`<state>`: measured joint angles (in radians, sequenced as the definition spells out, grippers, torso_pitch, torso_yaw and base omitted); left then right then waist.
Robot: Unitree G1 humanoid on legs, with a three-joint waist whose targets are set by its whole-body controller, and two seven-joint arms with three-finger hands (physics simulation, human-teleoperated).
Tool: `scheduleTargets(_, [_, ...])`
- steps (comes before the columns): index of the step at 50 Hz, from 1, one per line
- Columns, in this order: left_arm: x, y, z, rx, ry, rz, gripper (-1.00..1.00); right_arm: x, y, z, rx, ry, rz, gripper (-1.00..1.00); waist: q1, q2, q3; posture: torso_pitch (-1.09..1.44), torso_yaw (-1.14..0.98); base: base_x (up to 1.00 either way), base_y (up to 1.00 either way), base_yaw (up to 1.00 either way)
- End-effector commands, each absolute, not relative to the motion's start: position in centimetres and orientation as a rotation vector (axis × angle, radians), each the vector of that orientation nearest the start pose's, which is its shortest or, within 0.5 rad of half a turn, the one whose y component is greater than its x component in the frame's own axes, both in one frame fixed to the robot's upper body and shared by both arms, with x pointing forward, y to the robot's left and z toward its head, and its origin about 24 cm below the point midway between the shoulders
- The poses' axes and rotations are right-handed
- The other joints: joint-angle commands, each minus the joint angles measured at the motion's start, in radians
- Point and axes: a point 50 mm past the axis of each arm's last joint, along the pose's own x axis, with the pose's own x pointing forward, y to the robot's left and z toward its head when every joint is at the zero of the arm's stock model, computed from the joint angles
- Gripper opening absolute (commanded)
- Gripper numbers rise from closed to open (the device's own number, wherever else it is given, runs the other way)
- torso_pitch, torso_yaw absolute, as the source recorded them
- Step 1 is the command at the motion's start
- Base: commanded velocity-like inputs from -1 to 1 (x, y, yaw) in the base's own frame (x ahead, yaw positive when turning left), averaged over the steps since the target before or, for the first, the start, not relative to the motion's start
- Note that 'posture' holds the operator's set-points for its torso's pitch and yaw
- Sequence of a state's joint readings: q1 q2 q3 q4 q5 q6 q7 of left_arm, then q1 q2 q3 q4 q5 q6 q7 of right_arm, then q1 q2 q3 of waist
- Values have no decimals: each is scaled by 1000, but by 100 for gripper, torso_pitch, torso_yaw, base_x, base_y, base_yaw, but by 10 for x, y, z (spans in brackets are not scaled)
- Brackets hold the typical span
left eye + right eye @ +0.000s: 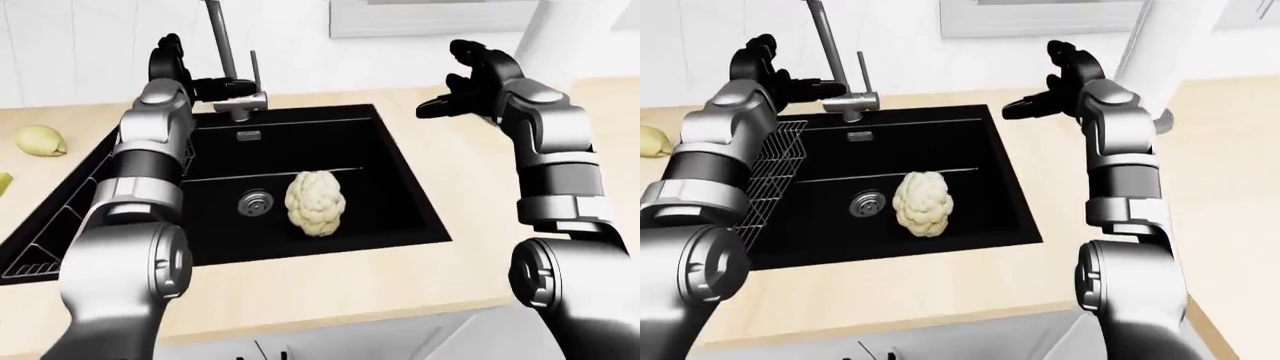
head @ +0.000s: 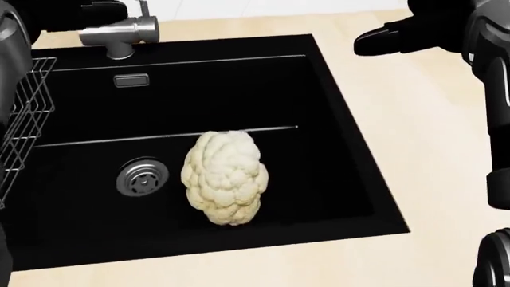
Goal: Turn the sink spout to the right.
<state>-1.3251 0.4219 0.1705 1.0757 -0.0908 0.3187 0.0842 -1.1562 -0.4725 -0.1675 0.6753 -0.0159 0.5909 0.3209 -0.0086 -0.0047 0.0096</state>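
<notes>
The metal sink spout [image 1: 852,101] hangs over the top-left rim of the black sink [image 2: 335,149], its tall pipe [image 1: 215,37] rising behind it. My left hand [image 1: 790,81] is raised just left of the spout. Its dark fingers [image 1: 810,87] reach the spout's left side and are spread rather than closed round it. In the head view only a dark part of that hand shows above the spout [image 2: 119,33]. My right hand [image 1: 447,86] hovers open over the wooden counter right of the sink, holding nothing.
A cauliflower [image 2: 223,176] lies in the basin beside the drain [image 2: 141,176]. A wire rack [image 1: 770,172] sits along the sink's left side. A lemon [image 1: 40,140] rests on the counter at the far left. The light wood counter [image 2: 430,149] runs to the right.
</notes>
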Motion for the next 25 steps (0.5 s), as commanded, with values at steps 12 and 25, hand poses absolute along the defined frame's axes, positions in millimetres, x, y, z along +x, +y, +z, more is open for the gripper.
scheduleTargets(12, [421, 222, 285, 62, -87, 250, 100, 400, -218, 286, -211, -20, 88, 100, -7, 15, 6, 0, 0, 11, 0, 0])
scheduleTargets(25, [421, 235, 278, -27, -50, 235, 100, 399, -220, 287, -211, -23, 91, 100, 3, 5, -1, 0, 0, 0, 0, 0])
